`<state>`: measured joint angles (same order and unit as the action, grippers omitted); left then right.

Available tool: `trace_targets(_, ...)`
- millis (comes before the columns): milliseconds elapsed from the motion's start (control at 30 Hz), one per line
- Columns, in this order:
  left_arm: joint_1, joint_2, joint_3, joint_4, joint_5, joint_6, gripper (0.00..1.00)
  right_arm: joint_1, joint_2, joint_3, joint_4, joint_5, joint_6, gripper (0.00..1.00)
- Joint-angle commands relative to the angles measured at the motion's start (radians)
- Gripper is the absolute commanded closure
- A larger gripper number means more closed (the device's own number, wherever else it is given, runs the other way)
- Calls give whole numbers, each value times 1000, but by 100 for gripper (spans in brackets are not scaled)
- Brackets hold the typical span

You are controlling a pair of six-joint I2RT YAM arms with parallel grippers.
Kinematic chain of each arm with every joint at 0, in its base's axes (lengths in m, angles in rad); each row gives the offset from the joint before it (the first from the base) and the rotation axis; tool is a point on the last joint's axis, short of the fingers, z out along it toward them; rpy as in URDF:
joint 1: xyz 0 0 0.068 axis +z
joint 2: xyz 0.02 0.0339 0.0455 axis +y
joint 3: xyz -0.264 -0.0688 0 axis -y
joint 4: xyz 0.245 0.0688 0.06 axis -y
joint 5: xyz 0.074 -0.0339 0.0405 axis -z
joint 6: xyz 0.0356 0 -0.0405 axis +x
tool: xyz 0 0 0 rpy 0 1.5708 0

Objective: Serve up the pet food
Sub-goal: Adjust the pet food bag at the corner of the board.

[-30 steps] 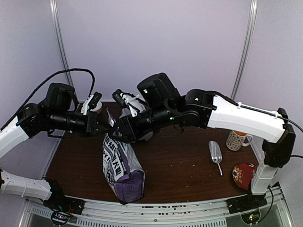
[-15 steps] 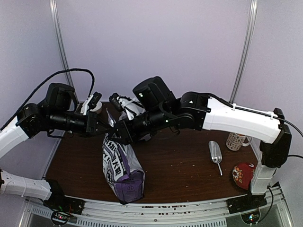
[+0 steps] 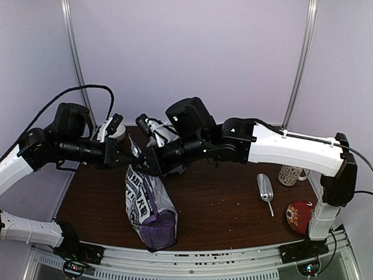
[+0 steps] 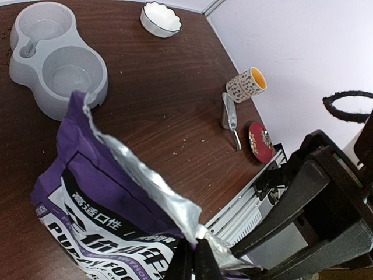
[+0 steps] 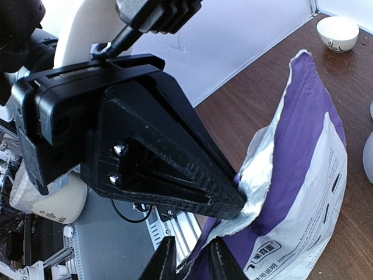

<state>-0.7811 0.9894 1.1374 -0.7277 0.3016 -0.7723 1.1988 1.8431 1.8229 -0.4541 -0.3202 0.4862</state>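
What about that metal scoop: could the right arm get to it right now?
Probably, but not instantly. The metal scoop lies in the open on the table, near the right arm, nothing over it. That arm's jaws sit around the torn edge of the purple bag and must back off first.

The pet food sits out of sight inside the purple bag (image 3: pixel 148 204), whose top lip in the top view is covered by the left end effector (image 3: pixel 129 154) and right end effector (image 3: pixel 144 164). Right wrist view cuts the right end effector's fingers (image 5: pixel 165 261) at the bottom edge, so whether they pinch the foil lip is unclear. Top view mostly hides the grey double bowl (image 4: pixel 55 64) behind the right arm (image 3: pixel 280 146); left wrist view crops the bag print.
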Motion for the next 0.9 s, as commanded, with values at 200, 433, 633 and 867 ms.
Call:
trace_targets(200, -9, -40, 11, 77, 16, 24, 96, -37, -50, -80, 107, -40, 104, 64)
trace_targets(433, -9, -41, 11, 77, 15, 23, 96, -42, -52, -85, 127, -52, 149, 68)
trace_targets(633, -9, -44, 10, 76, 10, 24, 96, -41, -44, -64, 84, -48, 132, 78)
trace_targets(867, -9, -46, 13, 76, 8, 24, 96, -41, -41, -53, 2, 14, 84, 92)
